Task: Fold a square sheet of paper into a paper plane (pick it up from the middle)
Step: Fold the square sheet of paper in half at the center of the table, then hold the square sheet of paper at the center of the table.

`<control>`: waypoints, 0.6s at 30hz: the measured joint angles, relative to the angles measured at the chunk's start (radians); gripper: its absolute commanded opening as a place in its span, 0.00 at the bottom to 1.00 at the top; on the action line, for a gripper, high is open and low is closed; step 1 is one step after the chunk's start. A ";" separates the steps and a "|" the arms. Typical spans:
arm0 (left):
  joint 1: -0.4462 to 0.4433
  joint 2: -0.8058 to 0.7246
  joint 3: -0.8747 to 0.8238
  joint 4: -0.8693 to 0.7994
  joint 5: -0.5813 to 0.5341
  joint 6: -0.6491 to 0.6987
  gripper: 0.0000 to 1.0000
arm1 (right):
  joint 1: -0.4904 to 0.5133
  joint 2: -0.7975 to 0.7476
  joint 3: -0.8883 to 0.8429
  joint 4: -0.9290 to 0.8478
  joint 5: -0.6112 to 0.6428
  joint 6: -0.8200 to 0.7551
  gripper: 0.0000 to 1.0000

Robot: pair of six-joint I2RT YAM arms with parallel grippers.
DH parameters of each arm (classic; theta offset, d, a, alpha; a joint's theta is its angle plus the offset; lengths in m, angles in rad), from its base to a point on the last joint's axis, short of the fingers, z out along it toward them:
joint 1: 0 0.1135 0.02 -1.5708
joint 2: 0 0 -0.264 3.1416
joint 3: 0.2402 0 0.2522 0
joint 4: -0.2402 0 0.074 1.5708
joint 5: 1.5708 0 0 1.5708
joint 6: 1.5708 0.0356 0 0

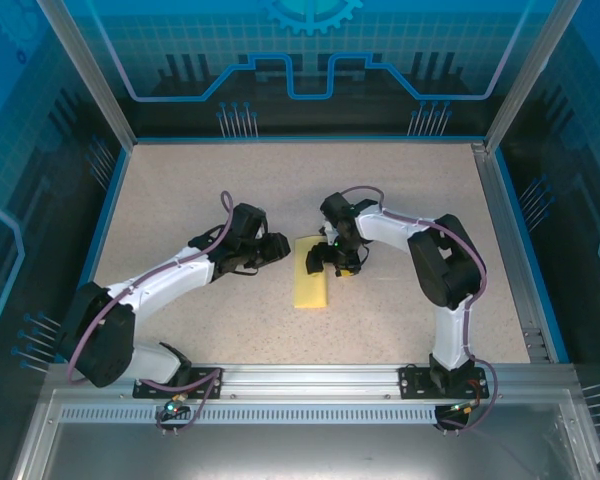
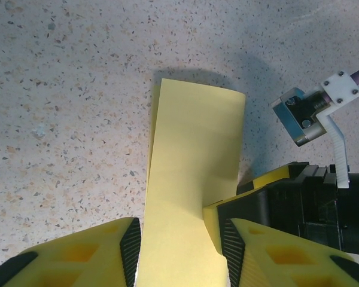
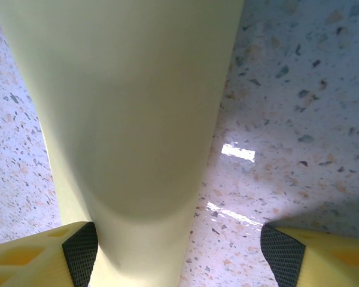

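The square sheet of paper (image 1: 310,285) is yellow and lies folded into a narrow rectangle at the table's middle. A finished paper plane is out of view. My left gripper (image 1: 279,248) is at the strip's upper left. In the left wrist view the paper (image 2: 194,137) runs up through the gap of my left gripper (image 2: 180,245), whose jaws stand apart, one along each long edge. My right gripper (image 1: 333,264) is over the strip's upper right, and one of its fingers (image 2: 218,216) rests at the paper's right edge. In the right wrist view the paper (image 3: 125,107) bulges upward beside the left pad of my right gripper (image 3: 179,254), which is wide open.
The speckled tabletop (image 1: 200,190) stretches all round the paper. Blue walls (image 1: 310,60) close the back and sides. A metal rail (image 1: 300,380) carrying both arm bases runs along the near edge. The right wrist's camera block (image 2: 298,116) hangs close to the left gripper.
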 measured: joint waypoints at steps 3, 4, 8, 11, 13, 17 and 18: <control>0.000 0.006 -0.005 0.003 0.000 -0.003 0.43 | 0.007 0.009 0.014 -0.015 0.014 -0.001 0.81; 0.000 0.009 -0.005 0.004 0.000 -0.004 0.43 | 0.008 0.011 0.018 -0.020 0.018 -0.003 0.81; 0.000 0.021 -0.005 0.008 0.000 -0.006 0.40 | 0.014 0.018 0.026 -0.031 0.034 -0.005 0.81; 0.000 0.026 -0.005 0.012 0.001 -0.007 0.38 | 0.016 0.022 0.031 -0.036 0.040 -0.007 0.81; 0.000 0.033 -0.005 0.018 0.005 -0.006 0.34 | 0.016 0.024 0.033 -0.040 0.040 -0.006 0.80; 0.000 0.072 -0.005 0.035 0.031 -0.011 0.22 | 0.016 0.025 0.033 -0.040 0.042 -0.006 0.80; 0.000 0.084 -0.005 0.040 0.037 -0.017 0.18 | 0.016 0.025 0.033 -0.040 0.042 -0.004 0.80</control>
